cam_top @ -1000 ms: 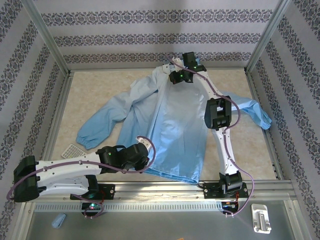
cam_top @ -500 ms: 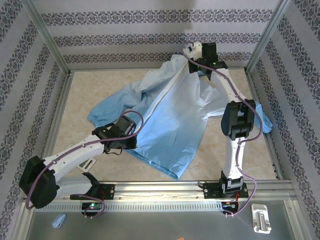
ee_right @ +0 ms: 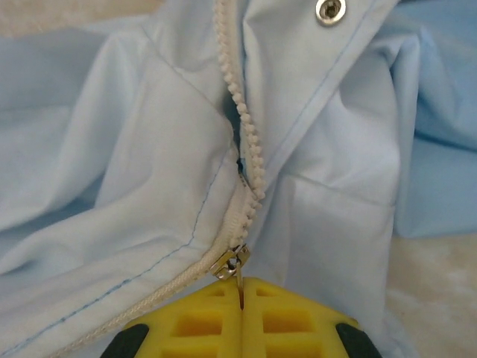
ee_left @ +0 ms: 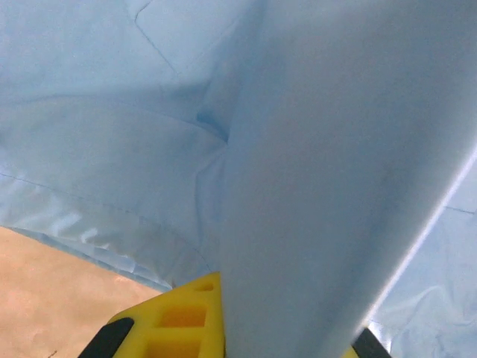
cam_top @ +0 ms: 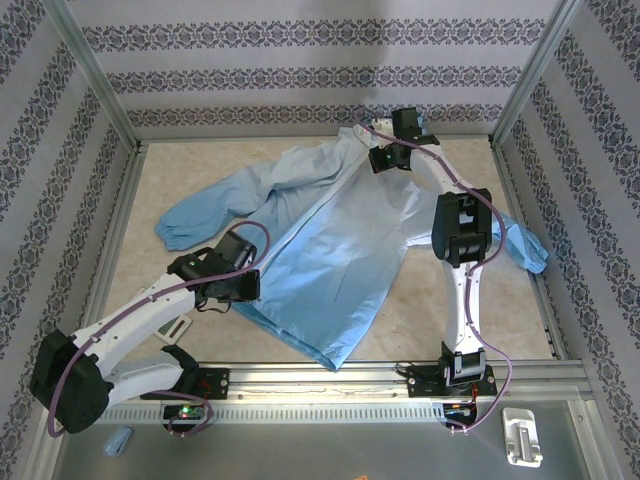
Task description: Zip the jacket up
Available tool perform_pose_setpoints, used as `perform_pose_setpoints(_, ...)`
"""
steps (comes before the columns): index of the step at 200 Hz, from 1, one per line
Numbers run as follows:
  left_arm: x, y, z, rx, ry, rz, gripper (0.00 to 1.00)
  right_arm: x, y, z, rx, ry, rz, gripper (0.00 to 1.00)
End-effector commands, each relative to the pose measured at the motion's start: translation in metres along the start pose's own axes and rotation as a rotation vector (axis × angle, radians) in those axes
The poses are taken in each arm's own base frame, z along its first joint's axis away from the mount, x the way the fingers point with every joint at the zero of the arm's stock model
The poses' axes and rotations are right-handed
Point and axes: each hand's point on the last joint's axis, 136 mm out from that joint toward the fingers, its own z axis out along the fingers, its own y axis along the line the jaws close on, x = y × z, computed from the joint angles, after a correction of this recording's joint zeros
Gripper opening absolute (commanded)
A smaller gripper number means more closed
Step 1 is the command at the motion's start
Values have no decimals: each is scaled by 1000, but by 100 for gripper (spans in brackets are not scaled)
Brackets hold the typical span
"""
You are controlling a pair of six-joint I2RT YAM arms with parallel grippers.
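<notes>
The light-blue jacket (cam_top: 340,240) lies spread slantwise on the table, collar at the far right, hem toward the near middle. Its pale zipper (cam_top: 320,215) runs down the front. My right gripper (cam_top: 385,158) is at the collar; in the right wrist view its yellow fingers (ee_right: 283,321) are shut on the pull tab of the metal slider (ee_right: 230,263), with open teeth (ee_right: 242,112) above it. My left gripper (cam_top: 235,285) is at the jacket's left lower edge. In the left wrist view its one visible yellow finger (ee_left: 179,321) presses against a taut fold of jacket cloth (ee_left: 320,186) that hides the other finger.
One sleeve cuff (cam_top: 170,228) lies at the left, the other (cam_top: 530,255) by the right wall. A small blue scrap (cam_top: 118,440) and a white plastic piece (cam_top: 522,437) lie on the metal shelf in front. A white grid piece (cam_top: 176,327) peeks from under the left arm.
The jacket was lifted and bunched half a second ago and now lies flatter. The left gripper dragged the hem leftward. The right gripper rose toward the far wall, then came down at the collar.
</notes>
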Motion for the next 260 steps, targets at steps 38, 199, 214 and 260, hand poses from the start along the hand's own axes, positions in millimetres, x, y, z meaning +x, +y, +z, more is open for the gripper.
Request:
perform_pose_setpoints(38,44,-1,-5,49,155,64,0,-33,-49,-32,153,-90,5,0)
perform_pose_setpoints(199,131,-4,20,-30,285,205,0,-74,-113,-28,313,-194,30,0)
perform_pose_setpoints(214,132,0,19,-33,271,188,0,-79,-108,-31,286,-216,27,0)
perform_pose_setpoints(260,81,-35,14,27,98,208,0,-107,-37,-64,168,-321,-90,0)
